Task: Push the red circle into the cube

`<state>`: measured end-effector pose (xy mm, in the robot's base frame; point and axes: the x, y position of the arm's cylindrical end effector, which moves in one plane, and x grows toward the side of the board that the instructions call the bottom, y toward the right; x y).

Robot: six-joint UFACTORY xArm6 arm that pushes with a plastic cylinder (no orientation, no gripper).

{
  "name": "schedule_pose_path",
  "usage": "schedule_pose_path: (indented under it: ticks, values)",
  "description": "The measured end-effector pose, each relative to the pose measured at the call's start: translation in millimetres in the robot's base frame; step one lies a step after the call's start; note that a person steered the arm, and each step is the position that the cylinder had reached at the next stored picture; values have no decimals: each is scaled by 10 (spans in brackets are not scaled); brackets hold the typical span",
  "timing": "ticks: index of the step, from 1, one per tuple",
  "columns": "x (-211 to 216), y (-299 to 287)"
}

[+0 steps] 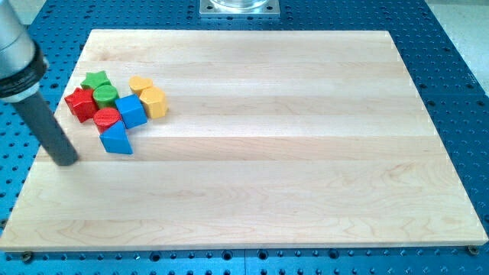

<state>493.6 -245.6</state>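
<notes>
Camera view: blocks huddle at the bench's (252,191) top-left corner.
The red circle (107,118) already touches the blue cube (131,111); no claw here, my tip (67,160) waits left of it. I think a crooked push could scatter neighbours.

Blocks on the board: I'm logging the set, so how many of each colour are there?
Red: 2, red star and red circle
Green: 2, green star and green circle
Blue: 2, blue cube and blue wedge
Yellow: 2, yellow heart and yellow block
Total: 8
</notes>
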Motion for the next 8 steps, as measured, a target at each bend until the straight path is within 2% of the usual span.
schedule_pose_path:
  ticks: [5, 8]
  values:
    - [-230, 322]
    - [-850, 424]
